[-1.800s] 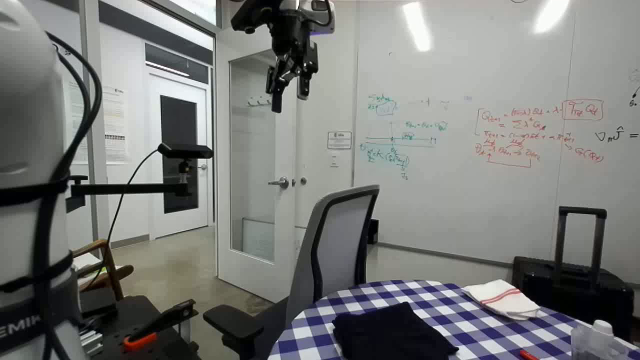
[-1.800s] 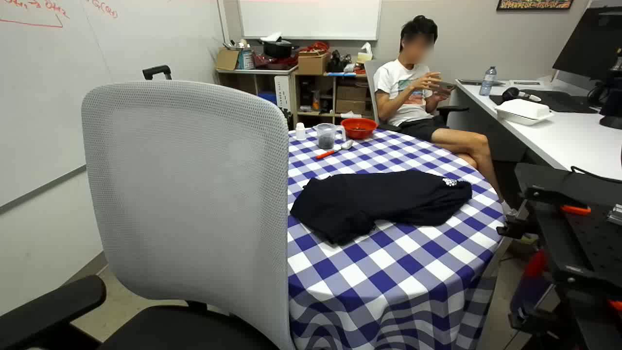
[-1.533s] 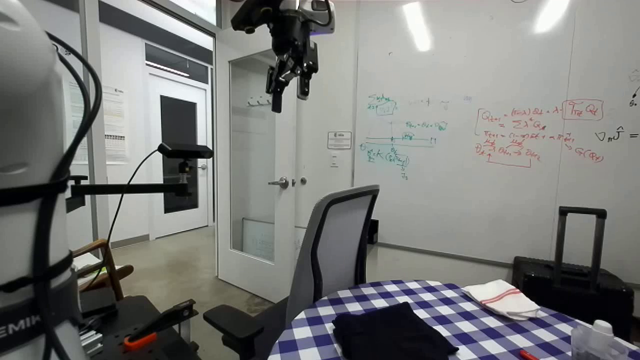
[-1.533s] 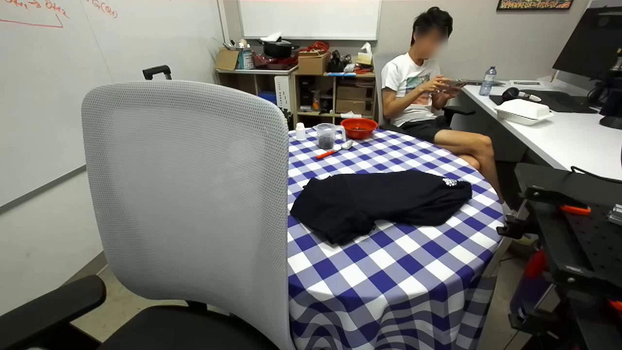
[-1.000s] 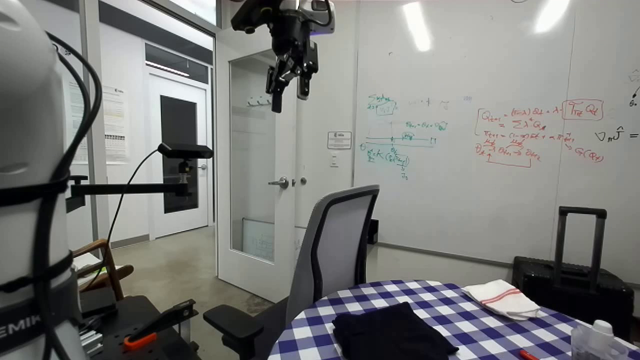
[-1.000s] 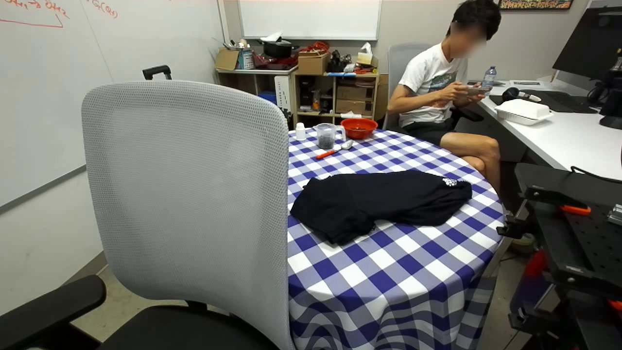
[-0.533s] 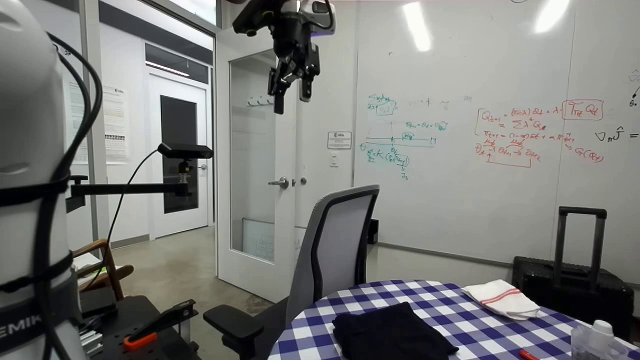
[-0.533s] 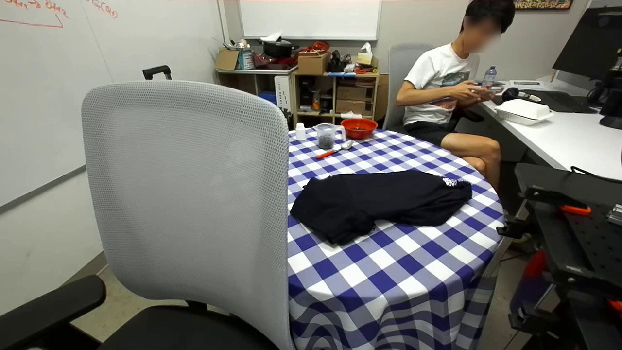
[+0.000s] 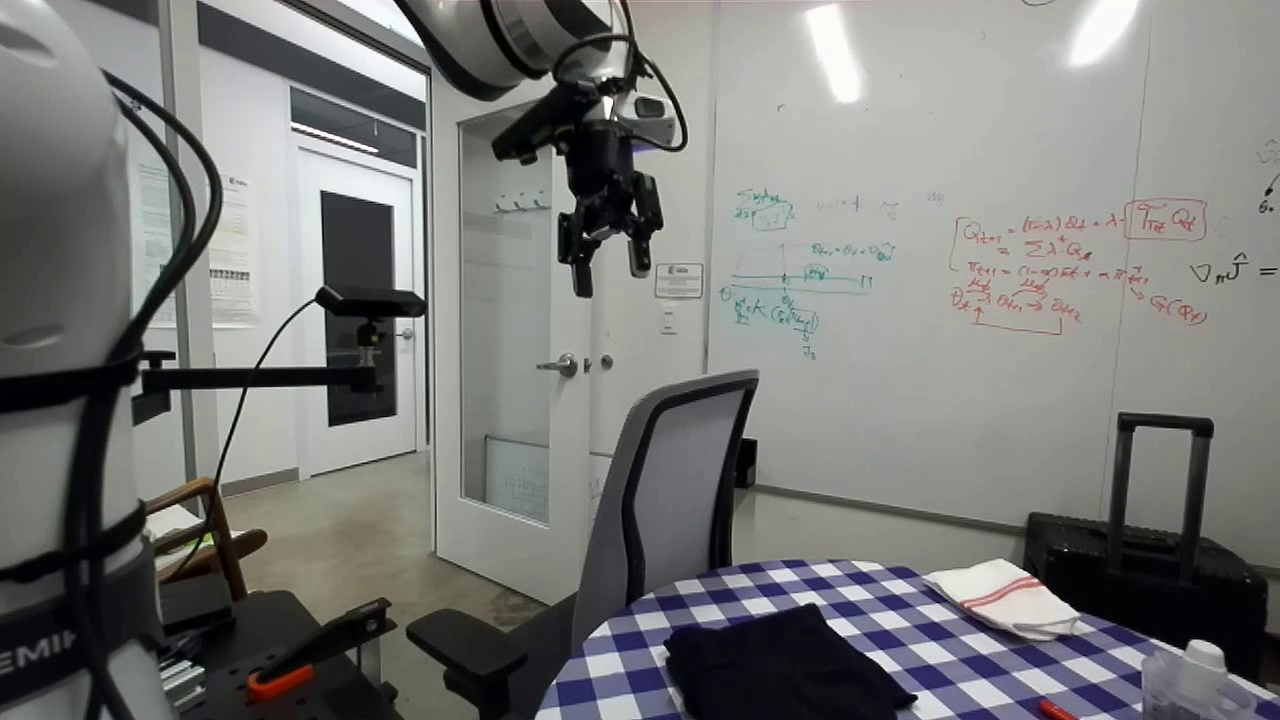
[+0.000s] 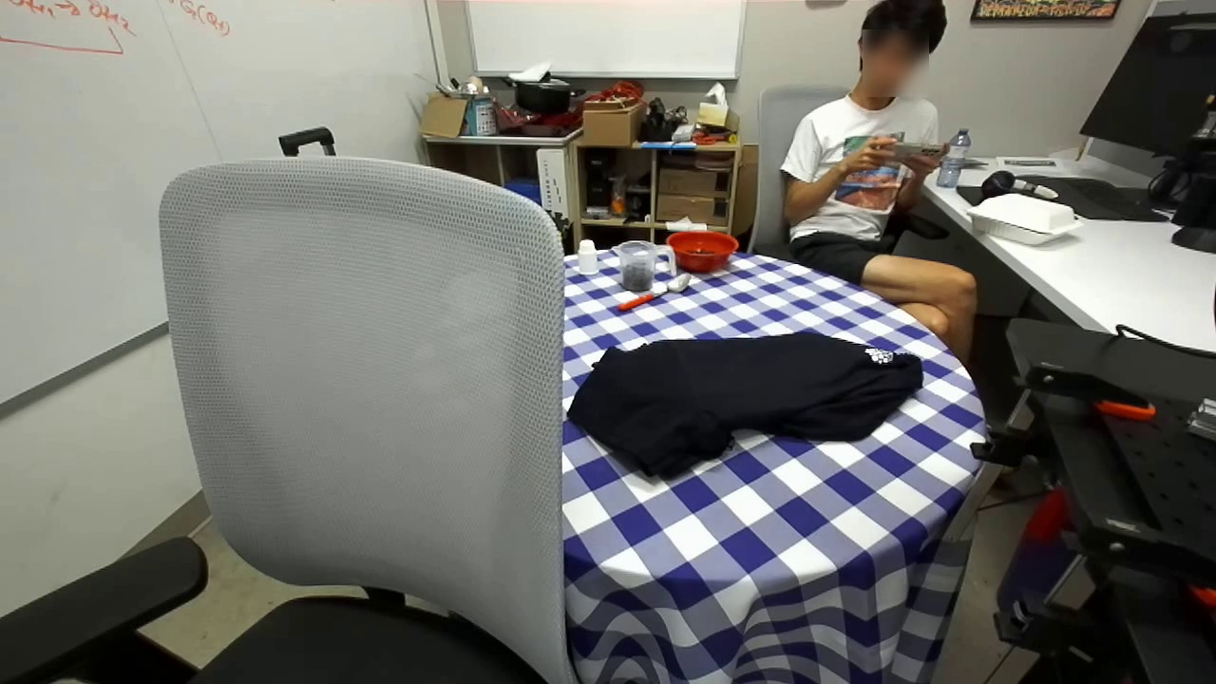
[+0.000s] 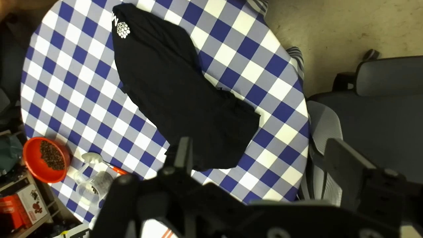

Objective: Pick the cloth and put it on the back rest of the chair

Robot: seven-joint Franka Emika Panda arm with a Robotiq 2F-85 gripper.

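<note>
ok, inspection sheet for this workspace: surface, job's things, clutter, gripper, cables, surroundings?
Surface: table, checked cover.
Job's things: dark cloth lies rumpled on the table; white cloth, folded, also on it. Task doesn't say which. Chair back has no cloth on it yet.
Clutter: red bowl, jug, spoon, white bottle, grouped on the table.
Gripper: open, raised, holding nothing.
Cables: black cables run down the arm; snags, nothing seen.
Surroundings: person seated by the table; suitcase; whiteboard.
</note>
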